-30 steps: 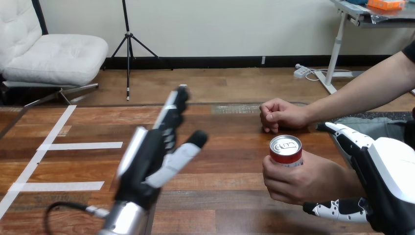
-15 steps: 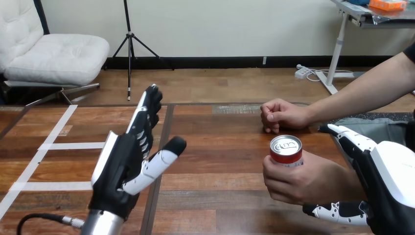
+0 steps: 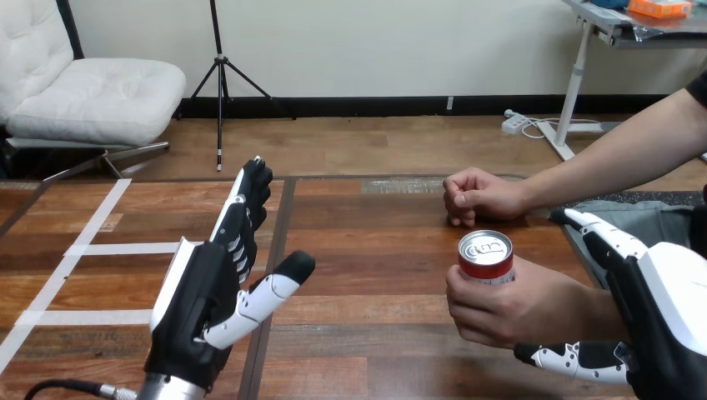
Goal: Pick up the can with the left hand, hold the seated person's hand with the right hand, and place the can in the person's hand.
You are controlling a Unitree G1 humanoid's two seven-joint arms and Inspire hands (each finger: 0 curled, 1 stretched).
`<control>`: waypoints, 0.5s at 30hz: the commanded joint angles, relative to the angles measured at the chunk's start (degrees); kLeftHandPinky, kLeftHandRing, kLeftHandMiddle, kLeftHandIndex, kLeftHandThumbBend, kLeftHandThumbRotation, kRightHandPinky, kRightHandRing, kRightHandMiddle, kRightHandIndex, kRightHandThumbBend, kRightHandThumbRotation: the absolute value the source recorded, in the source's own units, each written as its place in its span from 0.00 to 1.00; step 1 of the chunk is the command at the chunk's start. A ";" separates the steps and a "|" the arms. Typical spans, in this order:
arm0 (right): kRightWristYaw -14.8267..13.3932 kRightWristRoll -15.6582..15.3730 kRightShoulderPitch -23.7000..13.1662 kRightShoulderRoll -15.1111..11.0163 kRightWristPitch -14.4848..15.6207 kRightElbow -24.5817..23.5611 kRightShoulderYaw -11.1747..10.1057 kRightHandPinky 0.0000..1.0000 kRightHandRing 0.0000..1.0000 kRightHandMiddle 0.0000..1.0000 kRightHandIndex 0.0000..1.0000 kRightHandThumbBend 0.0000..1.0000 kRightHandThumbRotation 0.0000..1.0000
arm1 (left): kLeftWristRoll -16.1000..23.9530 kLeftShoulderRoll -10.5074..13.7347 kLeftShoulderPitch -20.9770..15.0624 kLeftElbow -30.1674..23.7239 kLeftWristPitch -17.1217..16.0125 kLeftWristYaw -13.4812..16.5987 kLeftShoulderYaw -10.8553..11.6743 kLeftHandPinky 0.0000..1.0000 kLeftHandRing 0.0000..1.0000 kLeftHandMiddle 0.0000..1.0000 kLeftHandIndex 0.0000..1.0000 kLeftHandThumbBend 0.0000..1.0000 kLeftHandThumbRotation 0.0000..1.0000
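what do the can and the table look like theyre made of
Can: metal, likely aluminium. The top is bare, shiny silver with a pull tab, and the side has a glossy red coat.
Table: brown wood planks with visible grain, seams and a slight sheen. It could be solid wood or a wood-look laminate; the look alone does not settle it.

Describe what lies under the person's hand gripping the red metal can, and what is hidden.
The robot's black-and-white right hand shows below the person's nearer hand, which grips the red metal can. The can's base and any contact between the hands are covered.
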 commanded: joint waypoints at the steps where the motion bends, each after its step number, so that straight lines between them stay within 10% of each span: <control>1: -2.92 1.28 -1.43 0.81 -2.77 -1.57 -1.27 0.82 0.88 0.89 0.87 0.86 0.00 | -0.40 -1.00 -1.28 -1.19 -2.37 0.45 0.52 1.00 1.00 1.00 1.00 0.83 0.62; 15: -5.90 2.86 -0.70 1.81 -5.91 -0.02 -0.85 0.82 0.88 0.89 0.87 0.86 0.00 | -0.43 -1.75 0.55 -1.84 -3.45 0.54 0.26 1.00 1.00 1.00 1.00 0.82 0.61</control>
